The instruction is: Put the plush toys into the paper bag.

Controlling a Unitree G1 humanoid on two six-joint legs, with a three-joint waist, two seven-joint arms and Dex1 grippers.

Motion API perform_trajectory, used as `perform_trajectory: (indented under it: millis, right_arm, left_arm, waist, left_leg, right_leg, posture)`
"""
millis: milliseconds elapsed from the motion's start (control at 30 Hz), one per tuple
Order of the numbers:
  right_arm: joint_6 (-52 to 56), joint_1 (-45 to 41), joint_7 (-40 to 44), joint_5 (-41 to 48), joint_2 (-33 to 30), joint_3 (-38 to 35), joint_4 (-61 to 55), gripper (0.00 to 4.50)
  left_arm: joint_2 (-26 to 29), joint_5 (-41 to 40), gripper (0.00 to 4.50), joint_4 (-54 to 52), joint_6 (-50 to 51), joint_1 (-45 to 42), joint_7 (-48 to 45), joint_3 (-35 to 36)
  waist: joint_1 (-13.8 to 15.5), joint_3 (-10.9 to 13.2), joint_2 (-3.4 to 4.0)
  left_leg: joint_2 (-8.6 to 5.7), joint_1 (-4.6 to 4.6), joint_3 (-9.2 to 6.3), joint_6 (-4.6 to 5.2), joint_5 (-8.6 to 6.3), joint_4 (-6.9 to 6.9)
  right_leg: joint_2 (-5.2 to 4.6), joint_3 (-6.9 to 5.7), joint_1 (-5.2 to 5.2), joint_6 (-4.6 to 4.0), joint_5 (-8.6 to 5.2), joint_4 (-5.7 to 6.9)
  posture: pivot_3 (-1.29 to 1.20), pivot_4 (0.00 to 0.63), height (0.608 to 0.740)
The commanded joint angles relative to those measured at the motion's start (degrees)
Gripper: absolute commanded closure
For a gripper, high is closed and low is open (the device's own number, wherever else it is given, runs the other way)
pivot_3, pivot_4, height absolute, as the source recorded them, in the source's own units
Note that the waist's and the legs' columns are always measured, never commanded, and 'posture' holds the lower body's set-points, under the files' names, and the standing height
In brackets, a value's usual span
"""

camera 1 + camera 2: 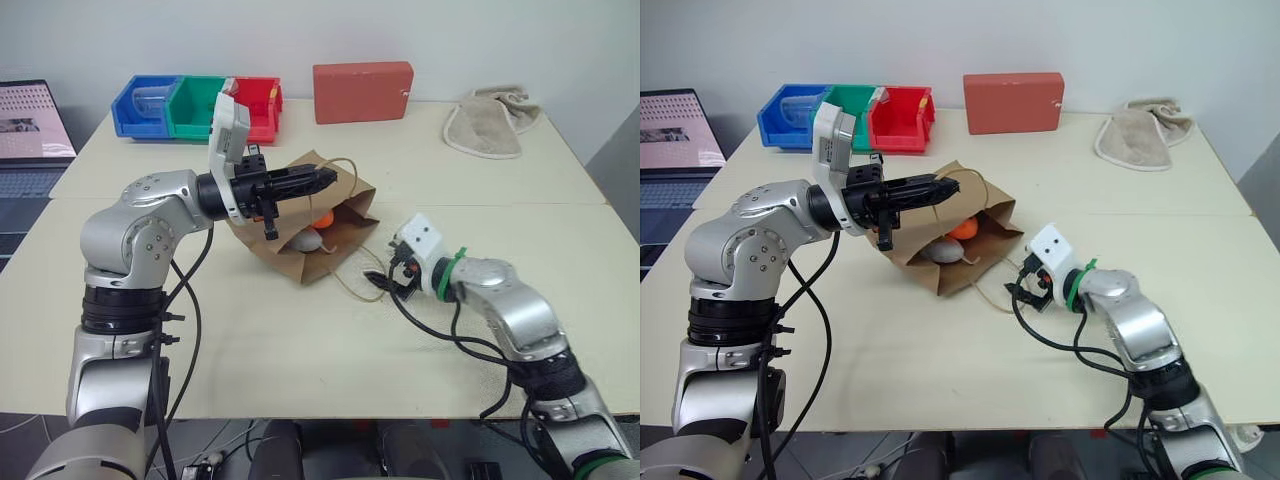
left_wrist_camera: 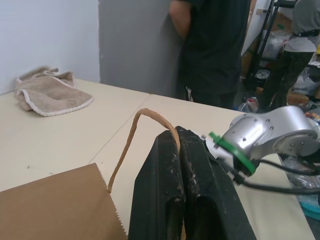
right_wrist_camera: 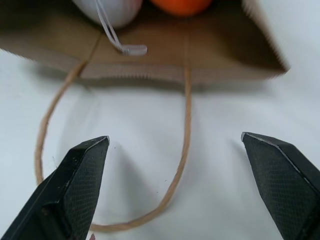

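Table [image 1: 300, 340]: left gripper [image 1: 325, 180] clamped on bag [image 1: 270, 245] handle [image 2: 131, 145]; right gripper [image 1: 385, 282] wide, empty, at bag's 4 o'clock. Risk: handle slip, toys [image 1: 955, 240] spill.

no legible text, labels, brands, numbers or signs on anything

Matt kraft paper bag [image 1: 300, 225]; seemingly terry beige cloth [image 1: 490, 125]

Two pale cream tables [image 1: 300, 340] stand pushed together in front of a plain white wall [image 1: 300, 40]. At the far edge sit blue, green and red bins [image 1: 195, 105], a red block [image 1: 362, 92] and a beige cloth [image 1: 490, 125]. A laptop [image 1: 30, 135] sits off to the left. A person in dark clothes [image 2: 215, 50] stands by a grey wall [image 2: 135, 45].
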Motion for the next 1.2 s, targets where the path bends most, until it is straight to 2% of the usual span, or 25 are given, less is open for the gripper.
perform_trajectory:
  millis: [33, 367, 533, 633, 800, 1000, 1200]
  right_arm:
    - [-2.42, -1.49, 0.20, -0.40, -0.12, 0.33, 0.67, 0.63]
    - [5.00, -1.31, 1.36, 7.46, 2.70, -4.75, 0.43, 4.43]
    - [13.27, -3.70, 0.53, 15.38, 3.48, -12.82, -4.74, 4.47]
    - [24.18, -8.52, -0.58, 25.49, 3.74, -24.52, -10.31, 4.47]
    - [38.36, -17.70, -2.39, 34.70, 0.51, -36.91, -12.10, 4.47]
    - [41.02, -23.84, -6.29, 35.01, -0.23, -39.85, -6.52, 4.47]
    - [38.23, -24.17, -11.61, 32.60, 1.63, -38.53, -1.92, 4.47]
  left_arm:
    - [0.80, -0.38, 4.50, -1.38, -1.02, -1.15, 0.24, 1.87]
    - [1.67, -0.67, 4.50, -2.72, -0.63, 0.29, 1.16, 2.73]
    - [1.41, -0.94, 4.50, -1.45, -0.82, -1.00, 1.18, 3.08]
    - [-0.12, -2.69, 4.50, 0.81, -0.36, -3.47, 1.92, 4.45]
    - [-4.44, -1.57, 4.50, 6.84, -2.73, -8.07, 3.06, 4.20]
    - [-9.93, 2.96, 4.50, 19.16, -7.98, -12.63, 3.05, 2.11]
    - [-11.76, 6.02, 4.50, 22.70, -9.17, -13.52, 1.66, 0.14]
  waist:
    - [0.09, 0.00, 0.00]
    - [0.08, 0.00, 0.00]
    - [0.12, 0.00, 0.01]
    - [0.27, 0.01, 0.02]
    - [0.67, 0.01, 0.01]
    - [0.49, 0.01, 0.02]
    - [-0.05, 0.01, 0.03]
  left_leg:
    - [0.00, 0.00, -0.01, 0.00, 0.00, 0.00]
    - [0.00, 0.00, -0.03, 0.00, 0.00, -0.01]
    - [0.00, -0.01, -0.02, 0.00, 0.00, -0.01]
    - [0.00, -0.02, -0.03, 0.00, 0.00, -0.01]
    - [0.00, -0.05, -0.08, 0.01, 0.00, -0.02]
    - [-0.01, -0.06, -0.04, 0.01, -0.01, -0.06]
    - [-0.01, -0.26, 0.05, 0.02, 0.00, -0.08]
  right_leg:
    - [0.00, -0.01, 0.00, 0.00, 0.00, 0.00]
    - [0.00, -0.02, 0.00, 0.00, 0.00, 0.00]
    - [0.00, -0.02, -0.01, 0.00, 0.00, 0.01]
    - [0.00, -0.02, -0.02, 0.00, 0.00, 0.01]
    - [0.00, -0.09, -0.02, 0.00, 0.00, 0.00]
    - [0.00, -0.05, -0.06, 0.00, 0.00, -0.02]
    - [0.00, 0.02, -0.32, -0.01, 0.00, 0.02]
  posture:
    - [0.00, 0.150, 0.740]
    - [0.00, 0.150, 0.740]
    - [0.00, 0.150, 0.740]
    - [0.00, 0.150, 0.740]
    - [0.00, 0.150, 0.740]
    - [0.00, 0.150, 0.740]
    - [0.00, 0.150, 0.740]
